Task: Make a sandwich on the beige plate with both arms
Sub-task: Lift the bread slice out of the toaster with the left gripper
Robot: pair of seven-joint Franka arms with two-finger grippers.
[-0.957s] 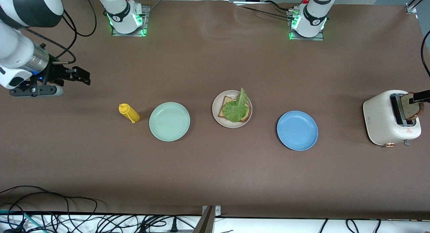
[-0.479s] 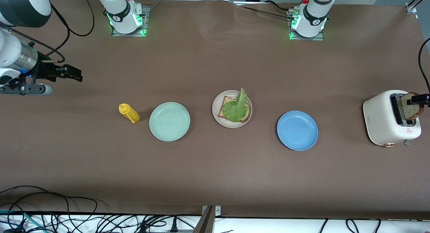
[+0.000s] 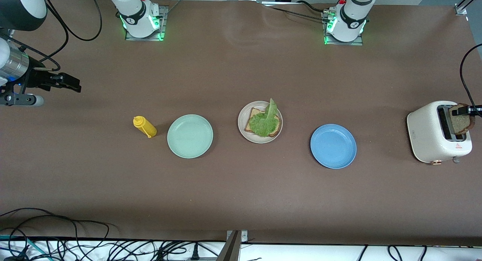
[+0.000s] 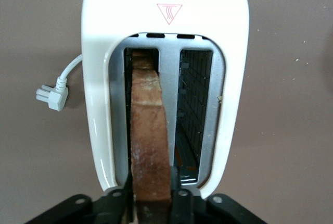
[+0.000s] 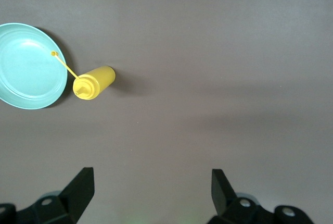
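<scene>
The beige plate (image 3: pixel 242 128) sits mid-table with one brown bread slice (image 3: pixel 253 113) on it and a ruffled green lettuce leaf (image 3: pixel 265 120) on top. A second bread slice (image 3: pixel 461 123) stands in the white toaster (image 3: pixel 425 135) at the left arm's end. My left gripper (image 3: pixel 469 110) is shut on that slice's top edge; in the left wrist view the slice (image 4: pixel 150 135) sits in one slot between my fingers (image 4: pixel 151 206). My right gripper (image 3: pixel 73 86) is open and empty, up over the right arm's end of the table; it also shows in the right wrist view (image 5: pixel 152 195).
A mint green plate (image 3: pixel 190 136) and a yellow mustard bottle (image 3: pixel 145 126) lie toward the right arm's end; both show in the right wrist view, plate (image 5: pixel 26 67) and bottle (image 5: pixel 93 82). A blue plate (image 3: pixel 333 146) lies between the beige plate and the toaster. The toaster's plug (image 4: pixel 51 96) lies loose.
The right gripper has drawn back toward the right arm's end of the table. The left gripper has dropped lower over the toaster, with the bread slice showing just as much above the slot as before.
</scene>
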